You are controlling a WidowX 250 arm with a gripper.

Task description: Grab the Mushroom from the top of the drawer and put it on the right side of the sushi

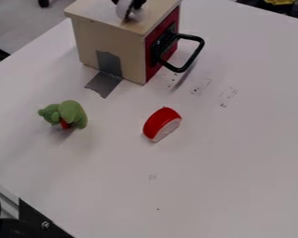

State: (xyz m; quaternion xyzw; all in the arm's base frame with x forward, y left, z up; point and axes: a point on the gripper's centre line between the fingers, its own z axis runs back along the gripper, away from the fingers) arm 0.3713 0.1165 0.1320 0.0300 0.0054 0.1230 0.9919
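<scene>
Mushroom (123, 9), one, pale, seen in part beneath the gripper. Nearest, lower left: black bracket (34, 216) with a bolt head, at the corner of the white table (232, 162). Sushi piece (161, 123), one, red and rounded, pale cut face turned toward the lower right, resting near the middle of the table. Green soft toy (71, 112), one, with a small red part (species not determinable), just slightly farther off and well apart from the sushi, to its left in the view. Grey tape (104, 84), running from the table up the side of the drawer unit. Drawer unit (130, 58), wooden, pale sides, red front, black loop handle (198, 51) jutting out to the right. On its top: the mushroom, with the black gripper (131, 4) right at it, at the view's top edge; whether spread, pressed together or pinching the mushroom, cannot be told.
</scene>
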